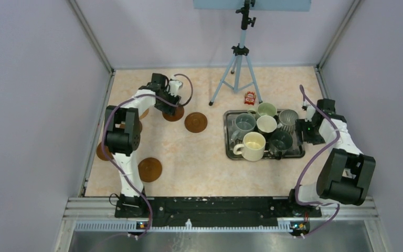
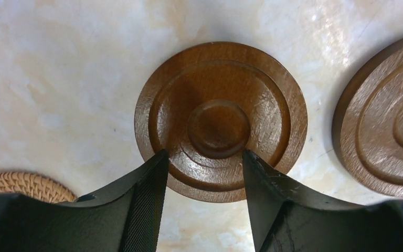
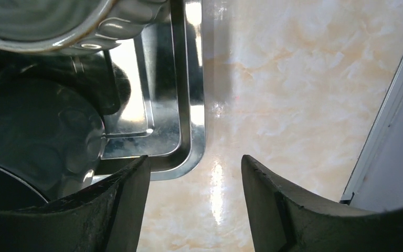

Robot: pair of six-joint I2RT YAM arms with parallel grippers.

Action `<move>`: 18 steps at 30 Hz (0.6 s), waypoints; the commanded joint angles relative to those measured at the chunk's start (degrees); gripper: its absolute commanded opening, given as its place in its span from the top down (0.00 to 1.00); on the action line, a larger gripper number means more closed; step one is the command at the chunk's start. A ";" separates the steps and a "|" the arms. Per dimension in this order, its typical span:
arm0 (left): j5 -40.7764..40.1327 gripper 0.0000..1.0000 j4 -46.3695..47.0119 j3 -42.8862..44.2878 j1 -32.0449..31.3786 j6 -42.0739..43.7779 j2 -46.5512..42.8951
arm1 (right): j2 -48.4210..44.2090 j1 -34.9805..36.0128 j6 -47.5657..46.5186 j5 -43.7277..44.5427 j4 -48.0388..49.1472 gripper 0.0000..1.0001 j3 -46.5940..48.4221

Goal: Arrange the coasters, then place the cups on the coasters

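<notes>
Top view: left arm stretched far to the back-left, left gripper (image 1: 169,107) tipped down over a coaster (image 1: 174,114). Other coasters lay flat on the table (image 1: 210,173), one just beside it (image 1: 195,122), one nearer the front (image 1: 149,169), more half hidden by the arm. Right arm folded back, right gripper (image 1: 300,131) at the right end of the steel tray (image 1: 226,142). Tray's long axis ran left-right. All cups sat inside it, and the cream cup (image 1: 253,145) had its handle pointing left. Jaws were unreadable from up here.

Left wrist: fingers (image 2: 147,210) spread, their tips over the near rim of the round coaster, ringed face up. It was wider than the gap and not pinched. A woven mat (image 2: 21,184) showed at the lower left.

Right wrist: fingers (image 3: 120,210) spread over bare table, nothing between them. Left finger was by the tray corner. A ribbed grey cup (image 3: 57,26) and a dark cup (image 3: 31,142) showed inside the tray.
</notes>
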 commanded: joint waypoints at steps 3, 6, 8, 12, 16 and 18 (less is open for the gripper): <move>-2.28 0.40 -1.14 -5.57 2.23 2.10 -2.48 | -1.30 -0.72 -5.77 -0.26 -1.95 0.37 1.59; -2.50 0.40 -1.24 -6.67 3.08 2.52 -2.92 | -2.67 -0.69 -7.88 -1.22 -2.80 0.37 1.74; -2.58 0.40 -1.30 -7.47 3.61 2.68 -3.31 | -3.32 -0.72 -8.90 -1.67 -3.66 0.36 2.45; -2.79 0.41 -2.18 -8.18 4.37 3.04 -4.53 | -3.82 -0.71 -8.50 -3.70 -5.63 0.36 5.83; -1.62 0.42 -3.25 -10.47 4.40 3.45 -7.22 | -3.83 -0.68 -5.92 -5.87 -6.54 0.36 9.35; -1.26 0.43 -3.53 -12.04 4.40 3.81 -8.44 | -3.75 -0.73 -4.82 -6.51 -6.79 0.36 10.41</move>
